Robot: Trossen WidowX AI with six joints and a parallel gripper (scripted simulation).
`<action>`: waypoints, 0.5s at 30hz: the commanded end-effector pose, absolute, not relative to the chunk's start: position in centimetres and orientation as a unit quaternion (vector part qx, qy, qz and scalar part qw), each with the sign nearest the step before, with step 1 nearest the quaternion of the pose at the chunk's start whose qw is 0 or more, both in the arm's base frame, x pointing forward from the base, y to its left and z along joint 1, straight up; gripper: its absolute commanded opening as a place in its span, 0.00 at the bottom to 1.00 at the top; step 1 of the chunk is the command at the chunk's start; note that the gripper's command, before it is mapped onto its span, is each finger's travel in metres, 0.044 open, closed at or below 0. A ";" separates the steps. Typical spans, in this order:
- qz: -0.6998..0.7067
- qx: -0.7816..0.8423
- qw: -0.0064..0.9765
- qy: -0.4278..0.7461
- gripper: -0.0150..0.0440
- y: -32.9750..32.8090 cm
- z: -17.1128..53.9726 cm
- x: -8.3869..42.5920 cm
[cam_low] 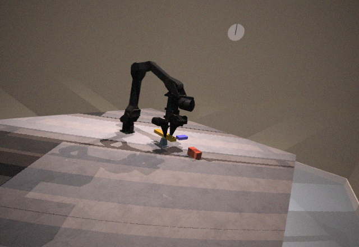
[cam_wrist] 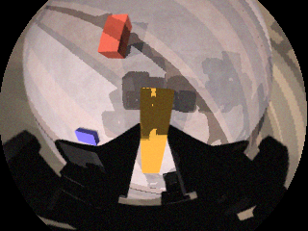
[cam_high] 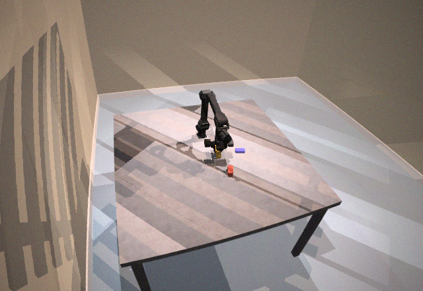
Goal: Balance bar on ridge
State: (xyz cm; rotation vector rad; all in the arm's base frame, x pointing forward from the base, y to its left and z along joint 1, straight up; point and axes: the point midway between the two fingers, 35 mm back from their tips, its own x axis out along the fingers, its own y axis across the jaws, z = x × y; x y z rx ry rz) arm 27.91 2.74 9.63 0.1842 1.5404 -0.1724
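The yellow bar is held off the table by my gripper. The gripper points down and is shut on the bar, with a finger on each long side. The small blue-grey ridge stands on the table just under the bar in the exterior view. Whether bar and ridge touch cannot be told. The ridge is hidden in the wrist view, and the arm and bar partly cover it in the top view.
A red block lies on the table beyond the bar's outer end. A flat blue-violet block lies to one side of the gripper. Banded shadows cross the table.
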 end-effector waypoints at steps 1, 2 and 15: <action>-0.079 0.083 0.711 0.694 0.25 2.7 9.6 27.9; -0.079 0.083 0.711 0.694 0.25 2.7 9.6 27.9; -0.079 0.083 0.711 0.694 0.25 2.7 9.5 27.9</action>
